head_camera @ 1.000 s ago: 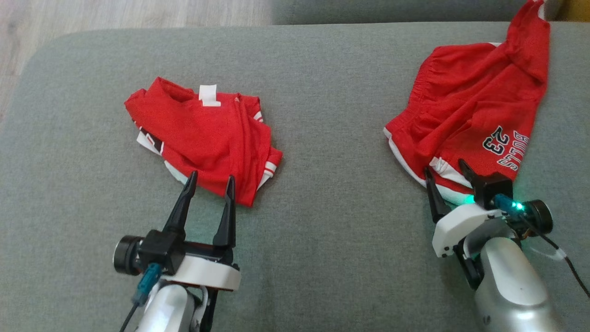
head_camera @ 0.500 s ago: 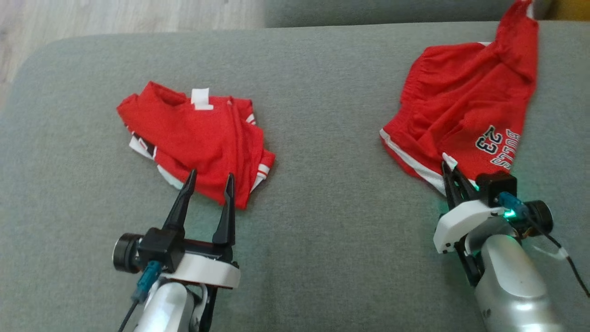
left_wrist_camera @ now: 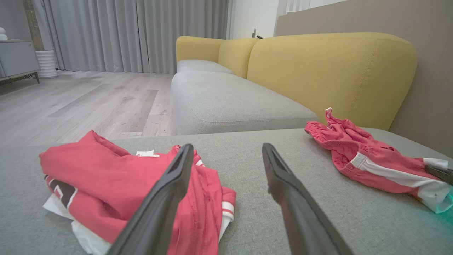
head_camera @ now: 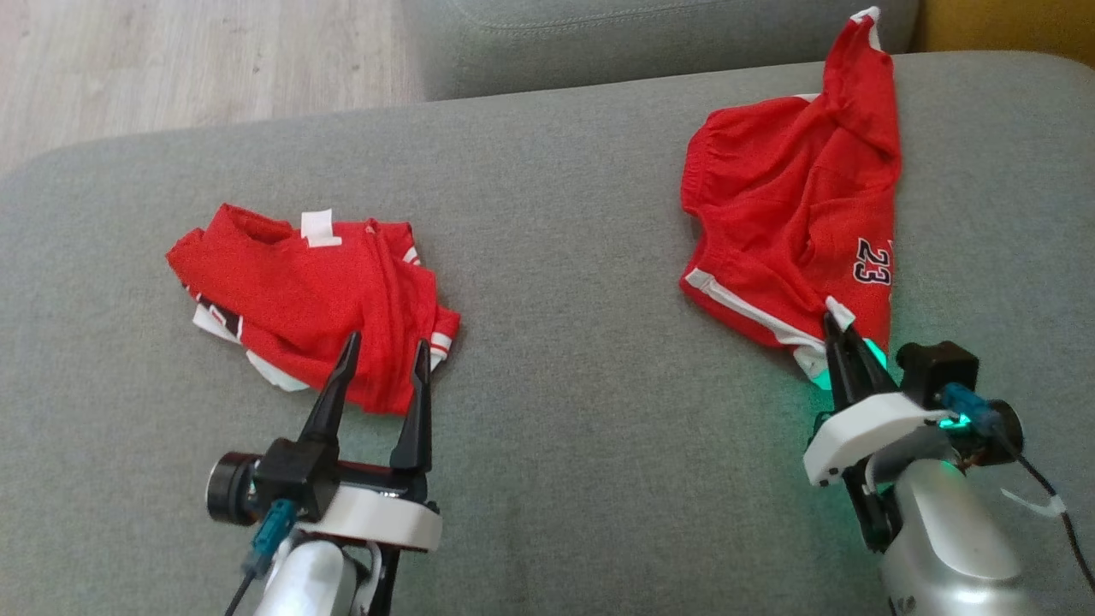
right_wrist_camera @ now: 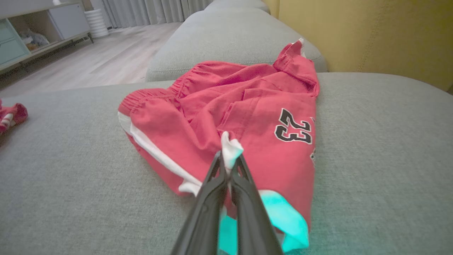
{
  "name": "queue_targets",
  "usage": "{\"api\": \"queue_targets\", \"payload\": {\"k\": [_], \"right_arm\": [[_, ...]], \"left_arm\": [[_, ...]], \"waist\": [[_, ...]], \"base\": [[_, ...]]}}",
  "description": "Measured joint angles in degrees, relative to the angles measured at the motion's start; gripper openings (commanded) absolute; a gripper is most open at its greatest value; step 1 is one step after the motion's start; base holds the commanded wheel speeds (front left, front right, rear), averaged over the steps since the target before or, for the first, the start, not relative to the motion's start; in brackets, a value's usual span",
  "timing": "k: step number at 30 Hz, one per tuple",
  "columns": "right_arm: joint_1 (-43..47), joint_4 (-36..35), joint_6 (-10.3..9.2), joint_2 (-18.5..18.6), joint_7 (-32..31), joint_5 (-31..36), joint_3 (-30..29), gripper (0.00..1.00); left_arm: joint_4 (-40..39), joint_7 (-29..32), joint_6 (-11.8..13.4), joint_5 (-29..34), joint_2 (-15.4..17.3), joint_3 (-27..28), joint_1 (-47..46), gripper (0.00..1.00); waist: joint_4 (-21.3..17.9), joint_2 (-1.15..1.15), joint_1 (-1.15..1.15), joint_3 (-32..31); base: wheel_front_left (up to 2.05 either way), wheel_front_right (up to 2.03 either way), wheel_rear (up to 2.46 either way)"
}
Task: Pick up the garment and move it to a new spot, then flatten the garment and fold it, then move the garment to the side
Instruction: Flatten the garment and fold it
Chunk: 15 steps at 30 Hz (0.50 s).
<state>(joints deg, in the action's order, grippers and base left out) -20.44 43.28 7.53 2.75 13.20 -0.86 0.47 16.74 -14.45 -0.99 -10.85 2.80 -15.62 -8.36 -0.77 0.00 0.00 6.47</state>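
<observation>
On the grey sofa cushion [head_camera: 582,299] two red pieces of clothing lie well apart. At the robot's right side lie the red shorts [head_camera: 787,197], crumpled and not flat, with the elastic waist toward the far left and one corner reaching up to the back edge of the cushion. A black number 23 [head_camera: 874,261] shows on the leg that is nearest to the robot.

The right gripper [head_camera: 834,325] has its two dark fingers pressed together, and between the tips it pinches a small white fold of hem [right_wrist_camera: 230,147] at the near edge of the shorts [right_wrist_camera: 226,106]. In the right wrist view this white fold stands up just above the fingertips. A green light falls on the white hem below the fingers. Most of the shorts rests on the cushion.

At the robot's left side lies a folded red garment [head_camera: 316,291] with white and black trim and a white label at its collar. The left gripper [head_camera: 387,342] is spread wide and holds nothing. Its fingers point at the near edge of the folded garment [left_wrist_camera: 106,170]; I cannot tell if one finger touches the cloth.

Behind the cushion stand a yellow backrest [left_wrist_camera: 332,71] and a pale wooden floor [head_camera: 171,60].
</observation>
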Motion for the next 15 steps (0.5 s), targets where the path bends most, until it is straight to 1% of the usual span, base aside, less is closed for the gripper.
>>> {"api": "queue_targets", "payload": {"k": [4, 6, 7, 8, 15], "right_arm": [[0.2, -1.2, 0.0, 0.0, 0.2, -2.7, 0.8, 0.0], [0.2, -1.7, 0.0, 0.0, 0.5, -2.9, 1.2, 0.0], [0.3, -1.8, 0.0, 0.0, 0.5, -2.5, 1.1, 0.06], [0.6, -2.1, 0.0, 0.0, 0.5, -2.0, 0.9, 1.0], [4.8, -6.5, 0.0, 0.0, 1.0, -3.5, 0.8, 1.0]], "left_arm": [[0.0, 0.0, 0.0, 0.0, 0.0, 0.0, 0.1, 1.0], [0.0, 0.0, 0.0, 0.0, 0.0, 0.0, 0.1, 1.0], [0.0, 0.0, 0.0, 0.0, 0.0, 0.0, 0.2, 1.0], [0.1, 0.0, 0.0, 0.0, 0.0, 0.0, 0.2, 1.0], [0.2, 0.0, 0.0, 0.1, 0.0, -0.1, 0.9, 1.0]], "waist": [[-0.5, 0.0, 0.0, -0.7], [-0.5, 0.0, 0.0, -0.9], [-0.4, 0.0, 0.0, -1.0], [-0.3, 0.0, 0.0, -1.1], [0.3, 0.0, 0.0, -1.8]], "base": [[0.0, 0.0, 0.0], [0.0, 0.0, 0.0], [0.0, 0.0, 0.0], [0.0, 0.0, 0.0], [0.0, 0.0, 0.0]]}}
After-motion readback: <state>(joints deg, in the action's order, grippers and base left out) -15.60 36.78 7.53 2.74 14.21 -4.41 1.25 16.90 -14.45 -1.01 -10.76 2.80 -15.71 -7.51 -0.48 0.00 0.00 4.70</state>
